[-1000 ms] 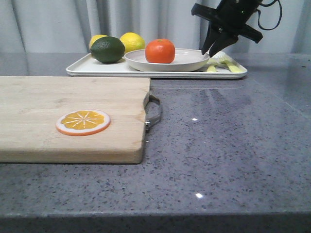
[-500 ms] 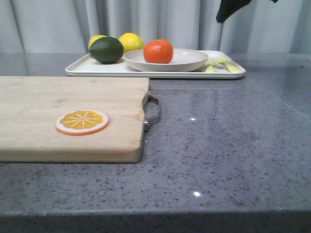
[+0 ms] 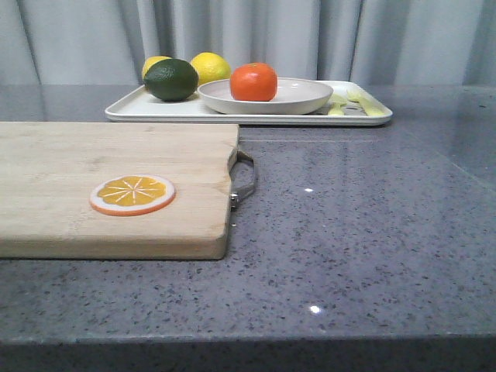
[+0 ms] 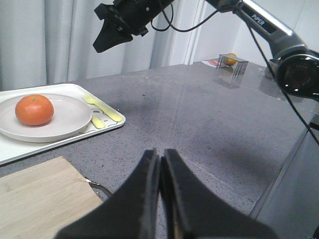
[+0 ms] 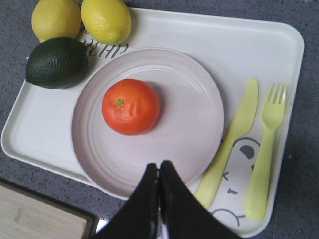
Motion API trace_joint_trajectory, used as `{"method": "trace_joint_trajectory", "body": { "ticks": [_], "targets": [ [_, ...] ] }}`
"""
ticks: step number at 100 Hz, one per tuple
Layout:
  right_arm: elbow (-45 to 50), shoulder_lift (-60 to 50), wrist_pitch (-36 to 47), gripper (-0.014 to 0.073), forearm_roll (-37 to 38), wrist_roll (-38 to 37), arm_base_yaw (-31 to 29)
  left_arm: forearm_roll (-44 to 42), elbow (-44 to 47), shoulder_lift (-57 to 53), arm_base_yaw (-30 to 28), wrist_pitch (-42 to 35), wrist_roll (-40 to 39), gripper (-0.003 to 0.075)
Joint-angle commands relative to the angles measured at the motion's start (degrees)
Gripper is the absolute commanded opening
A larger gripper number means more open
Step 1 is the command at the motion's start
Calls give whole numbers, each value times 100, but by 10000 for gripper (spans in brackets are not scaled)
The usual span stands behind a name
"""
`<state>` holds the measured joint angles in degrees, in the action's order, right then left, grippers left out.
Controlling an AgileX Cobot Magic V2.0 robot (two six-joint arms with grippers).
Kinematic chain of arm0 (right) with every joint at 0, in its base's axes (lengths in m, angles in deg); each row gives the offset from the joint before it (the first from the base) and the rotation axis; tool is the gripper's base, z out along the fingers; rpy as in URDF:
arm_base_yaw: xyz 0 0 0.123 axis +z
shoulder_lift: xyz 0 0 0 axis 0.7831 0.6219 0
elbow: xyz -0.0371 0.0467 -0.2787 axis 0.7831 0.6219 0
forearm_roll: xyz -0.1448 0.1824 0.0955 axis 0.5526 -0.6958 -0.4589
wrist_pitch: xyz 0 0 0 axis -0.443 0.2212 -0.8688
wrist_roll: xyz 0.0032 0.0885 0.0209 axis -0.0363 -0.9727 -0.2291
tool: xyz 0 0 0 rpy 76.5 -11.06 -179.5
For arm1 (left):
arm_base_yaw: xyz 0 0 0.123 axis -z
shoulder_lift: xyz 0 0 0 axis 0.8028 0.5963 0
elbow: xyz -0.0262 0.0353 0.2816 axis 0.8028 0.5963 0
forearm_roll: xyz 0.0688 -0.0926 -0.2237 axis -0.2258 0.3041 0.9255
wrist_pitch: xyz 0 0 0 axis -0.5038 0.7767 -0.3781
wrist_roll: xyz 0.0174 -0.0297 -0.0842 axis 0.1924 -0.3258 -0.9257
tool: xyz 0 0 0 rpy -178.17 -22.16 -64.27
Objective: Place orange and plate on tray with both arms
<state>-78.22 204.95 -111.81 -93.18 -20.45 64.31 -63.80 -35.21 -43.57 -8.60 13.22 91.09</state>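
The orange [image 3: 253, 81] sits on the off-white plate [image 3: 298, 101], and the plate rests on the white tray [image 3: 139, 108] at the back of the table. The right wrist view looks straight down on the orange [image 5: 131, 106], the plate [image 5: 194, 124] and the tray [image 5: 219, 45]. My right gripper [image 5: 159, 167] is shut and empty, high above the plate's edge; it also shows in the left wrist view [image 4: 107, 40]. My left gripper [image 4: 159, 155] is shut and empty above the grey table, well away from the tray. Neither gripper shows in the front view.
Two lemons [image 3: 209, 66] and a dark green avocado [image 3: 171, 79] sit on the tray's left part. A wooden cutting board [image 3: 77, 155] with a flat orange slice [image 3: 132, 194] lies front left. A small wire rack [image 4: 232, 64] stands far off.
My right gripper has risen from beside the plate's right rim and left the front view at the top. The orange, plate and tray have not moved.
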Motion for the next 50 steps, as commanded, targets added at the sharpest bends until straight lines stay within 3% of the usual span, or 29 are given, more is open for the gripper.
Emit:
{"method": "trace_joint_trajectory", "body": {
  "ticks": [1, 21, 50],
  "targets": [
    [311, -676, -485, -39, -25, 144, -21, 93, -144, 26, -12, -404, 6, -20],
    [1577, -1532, -123, -39, -25, 442, -21, 93, -144, 26, -12, -404, 6, -20],
    [4293, -3489, 1544, -39, -25, 722, -21, 93, -144, 26, -12, -312, 6, -20]
  ]
}}
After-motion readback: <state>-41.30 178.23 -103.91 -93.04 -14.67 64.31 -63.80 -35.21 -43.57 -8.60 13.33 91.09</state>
